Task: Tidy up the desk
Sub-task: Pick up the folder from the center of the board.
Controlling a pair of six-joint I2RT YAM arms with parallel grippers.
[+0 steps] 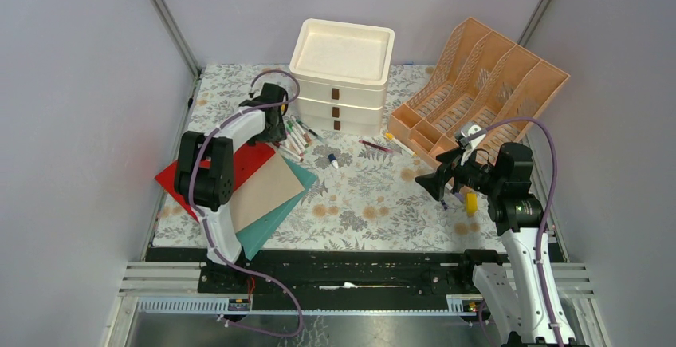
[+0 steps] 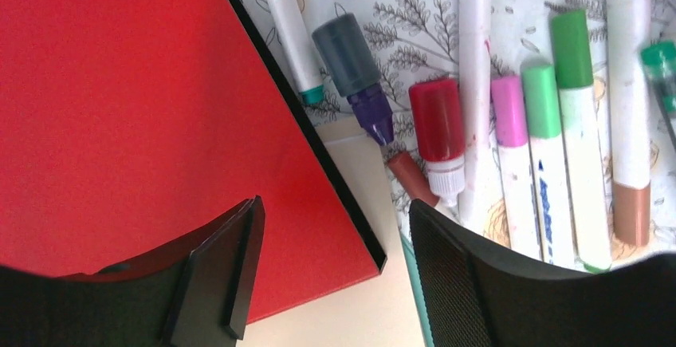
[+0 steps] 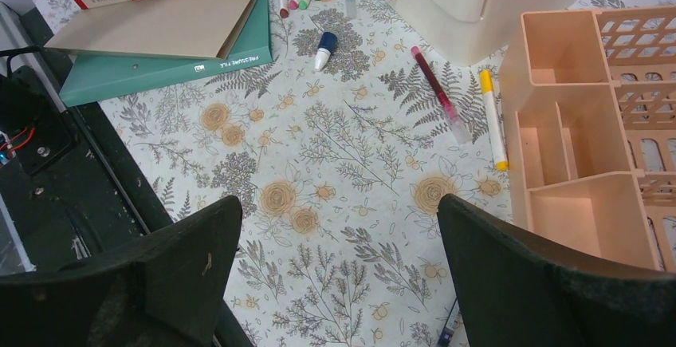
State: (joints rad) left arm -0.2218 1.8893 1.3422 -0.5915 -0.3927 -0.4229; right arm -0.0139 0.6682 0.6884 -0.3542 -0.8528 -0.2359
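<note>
The desk (image 1: 367, 203) is covered in the fern-and-flower cloth. My left gripper (image 1: 275, 128) is open and empty, low over the corner of a red folder (image 2: 143, 108) that lies on a beige folder (image 2: 351, 307). Its right finger is beside a row of markers (image 2: 550, 155) and a red-capped bottle (image 2: 437, 124). My right gripper (image 1: 434, 183) is open and empty, held above bare cloth (image 3: 343, 163) at the right, near the peach organizer (image 3: 590, 124).
A teal folder (image 1: 271, 223) lies under the stack. A blue-capped bottle (image 1: 333, 159), a red pen (image 1: 375, 146) and a yellow-ended marker (image 3: 493, 120) lie loose mid-desk. A cream drawer unit (image 1: 341, 72) stands at the back. A yellow object (image 1: 471, 202) lies under the right arm.
</note>
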